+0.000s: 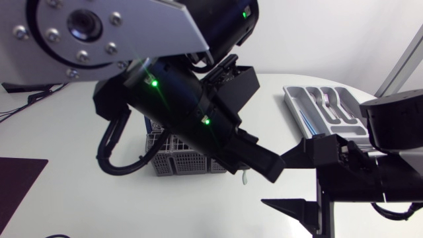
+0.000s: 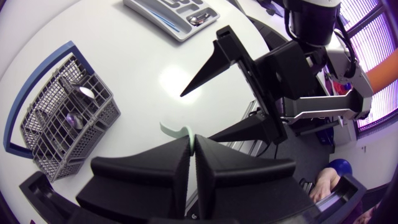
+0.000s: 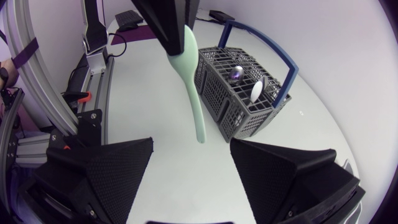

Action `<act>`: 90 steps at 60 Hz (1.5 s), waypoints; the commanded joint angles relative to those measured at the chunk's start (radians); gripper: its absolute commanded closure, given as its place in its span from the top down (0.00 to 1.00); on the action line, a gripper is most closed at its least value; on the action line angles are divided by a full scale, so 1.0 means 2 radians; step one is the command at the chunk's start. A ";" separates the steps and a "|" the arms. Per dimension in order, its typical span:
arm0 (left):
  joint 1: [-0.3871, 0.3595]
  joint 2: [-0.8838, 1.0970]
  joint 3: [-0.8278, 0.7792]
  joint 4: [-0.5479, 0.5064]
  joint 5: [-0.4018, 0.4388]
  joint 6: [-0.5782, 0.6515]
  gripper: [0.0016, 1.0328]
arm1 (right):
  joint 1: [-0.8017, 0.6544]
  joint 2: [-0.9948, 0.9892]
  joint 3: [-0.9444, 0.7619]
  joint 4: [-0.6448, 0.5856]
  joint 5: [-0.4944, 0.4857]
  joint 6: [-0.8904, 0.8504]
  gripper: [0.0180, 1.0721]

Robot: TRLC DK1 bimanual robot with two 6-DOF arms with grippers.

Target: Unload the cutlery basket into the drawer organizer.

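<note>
Left gripper (image 2: 193, 148) has only a thin pinch on the green spoon (image 3: 194, 93)

Its two black fingers are squeezed tight on the wide end of the spoon. The spoon hangs in the air just beside the basket (image 3: 239, 118), with its long end down. The pinch is right at the tip, so I think the spoon could swing, or drop onto the table (image 1: 59, 132). The right gripper (image 3: 191, 148) is near the basket too, with its fingers spread wide and nothing in them. If it closes too soon or off to one side, it could knock the spoon loose. The left arm reaches out over the basket and tips down past it. The drawer organizer (image 1: 292, 99) sits well apart from the basket, and more spoons (image 3: 238, 73) stand inside the basket
</note>
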 commanded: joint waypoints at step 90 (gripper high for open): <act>-0.009 0.008 -0.019 -0.013 0.049 0.022 0.06 | 0.081 0.060 0.015 0.065 -0.004 0.053 0.06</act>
